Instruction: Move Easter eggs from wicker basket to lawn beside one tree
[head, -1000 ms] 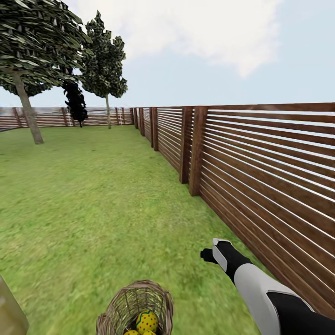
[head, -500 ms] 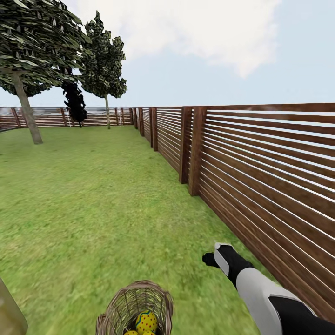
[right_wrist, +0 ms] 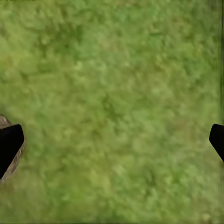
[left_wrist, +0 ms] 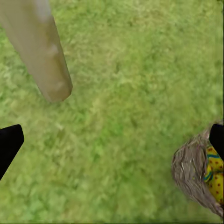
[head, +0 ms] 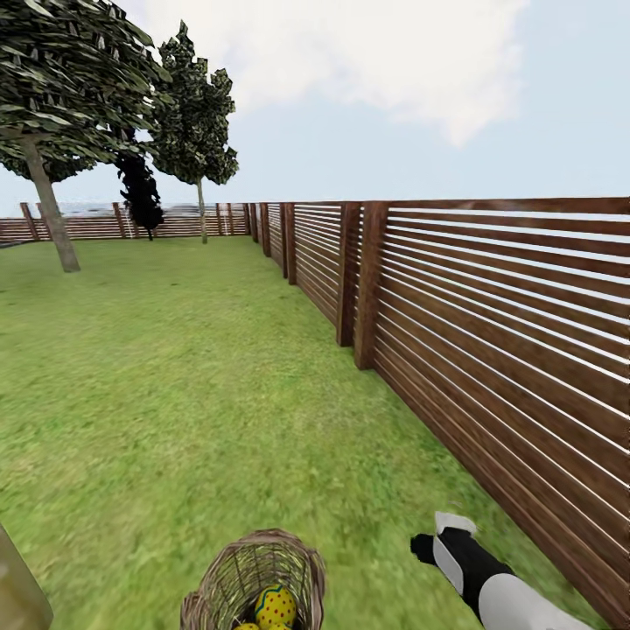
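Head view: we stand on the lawn (head: 175,376) of the garden, with the dark slat fence (head: 490,350) running along our right side and across the far end. The wicker basket (head: 254,582) sits on the grass at the bottom edge of the frame, just in front of us. Inside it we see the Easter eggs (head: 276,605): one plainly, yellow with red dots, and the tops of two more cut off by the frame edge.

Our right arm (head: 477,582) reaches over the grass to the right of the basket, apart from it, between basket and fence.

Left wrist view: the left hand (left_wrist: 112,142) has its fingers spread wide over bare grass, holding nothing; the basket with an egg lies by one fingertip, and a pale tree trunk (left_wrist: 39,51) rises from the grass nearby.

Right wrist view: the right hand (right_wrist: 112,142) is likewise spread wide and empty over grass, with the basket's rim by one fingertip.

Far off at the left stand two green trees (head: 52,131) and a black tree (head: 140,192).
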